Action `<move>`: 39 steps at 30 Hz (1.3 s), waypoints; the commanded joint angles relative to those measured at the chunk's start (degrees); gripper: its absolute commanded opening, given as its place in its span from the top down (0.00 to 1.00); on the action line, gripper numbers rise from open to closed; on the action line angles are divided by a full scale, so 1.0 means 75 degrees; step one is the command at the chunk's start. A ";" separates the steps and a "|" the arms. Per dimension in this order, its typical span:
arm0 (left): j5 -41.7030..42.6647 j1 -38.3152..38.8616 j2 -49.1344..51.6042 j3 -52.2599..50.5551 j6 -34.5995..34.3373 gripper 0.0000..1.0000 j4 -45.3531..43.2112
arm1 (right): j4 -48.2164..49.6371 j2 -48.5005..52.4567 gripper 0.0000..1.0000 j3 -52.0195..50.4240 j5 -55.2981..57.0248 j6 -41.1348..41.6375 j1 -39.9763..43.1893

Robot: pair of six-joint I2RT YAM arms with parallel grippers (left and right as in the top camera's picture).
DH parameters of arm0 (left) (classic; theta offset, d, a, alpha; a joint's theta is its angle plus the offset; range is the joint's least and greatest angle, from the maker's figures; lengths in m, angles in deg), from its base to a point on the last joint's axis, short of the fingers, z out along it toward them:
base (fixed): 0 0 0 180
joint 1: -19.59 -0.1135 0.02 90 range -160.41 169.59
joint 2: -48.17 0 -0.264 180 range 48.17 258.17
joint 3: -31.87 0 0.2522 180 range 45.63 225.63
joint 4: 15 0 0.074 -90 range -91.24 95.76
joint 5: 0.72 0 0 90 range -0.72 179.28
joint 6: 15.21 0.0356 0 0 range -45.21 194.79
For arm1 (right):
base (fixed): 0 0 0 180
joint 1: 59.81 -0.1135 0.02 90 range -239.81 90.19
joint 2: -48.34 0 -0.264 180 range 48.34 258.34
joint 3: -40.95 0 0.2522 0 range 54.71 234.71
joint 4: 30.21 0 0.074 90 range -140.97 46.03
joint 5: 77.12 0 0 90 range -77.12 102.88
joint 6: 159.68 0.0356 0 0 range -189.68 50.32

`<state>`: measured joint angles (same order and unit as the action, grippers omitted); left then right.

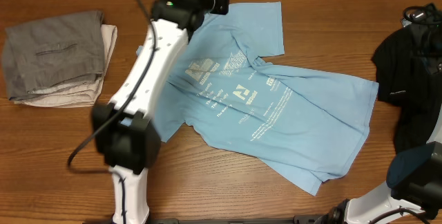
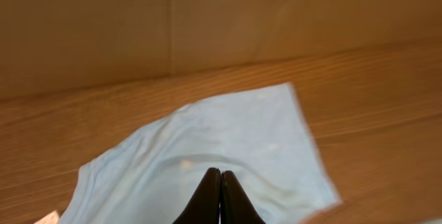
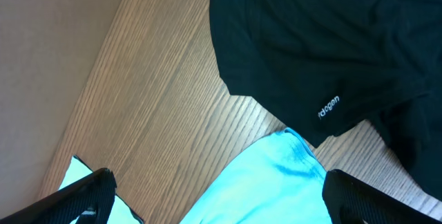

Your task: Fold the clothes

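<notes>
One wooden table (image 1: 41, 162). Two robot arms reach over it, the left arm (image 1: 148, 65) and the right arm (image 1: 387, 200), so two grippers as well: the left gripper (image 2: 220, 181) and the right gripper (image 3: 217, 186). One light blue T-shirt (image 1: 290, 113). One folded pile (image 1: 62, 79) on the left arm's side, two pieces by my count: one grey garment (image 1: 48, 44) and one cream garment (image 1: 109, 41). One black heap (image 1: 407, 79), possibly more than a single item; its folds hide that.

The T-shirt (image 1: 276, 106) lies on the table (image 1: 207, 196), a folded pile (image 1: 59, 58) to its left, a heaped garment (image 1: 407, 79) right, perhaps touching it.
</notes>
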<state>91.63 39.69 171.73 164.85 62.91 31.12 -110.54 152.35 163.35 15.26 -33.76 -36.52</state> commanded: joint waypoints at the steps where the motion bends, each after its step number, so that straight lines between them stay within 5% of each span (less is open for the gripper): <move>1: -0.0341 -0.0178 0.0962 0.0006 0.0309 0.96 -0.0498 | 0.0029 -0.0050 0.00 0.0119 0.0076 -0.0050 0.0055; 14: -0.0565 -0.0901 0.2544 0.0006 0.0420 0.96 -0.1160 | 0.0029 -0.0050 0.00 0.0119 0.0073 -0.0050 0.0055; 39: 0.0166 -0.1192 0.3051 0.0003 0.0356 0.96 -0.1355 | 0.0029 -0.0050 0.00 0.0119 0.0076 -0.0050 0.0055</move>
<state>91.67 30.47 192.24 164.76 64.73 21.72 -110.54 152.35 163.35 15.26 -33.74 -36.54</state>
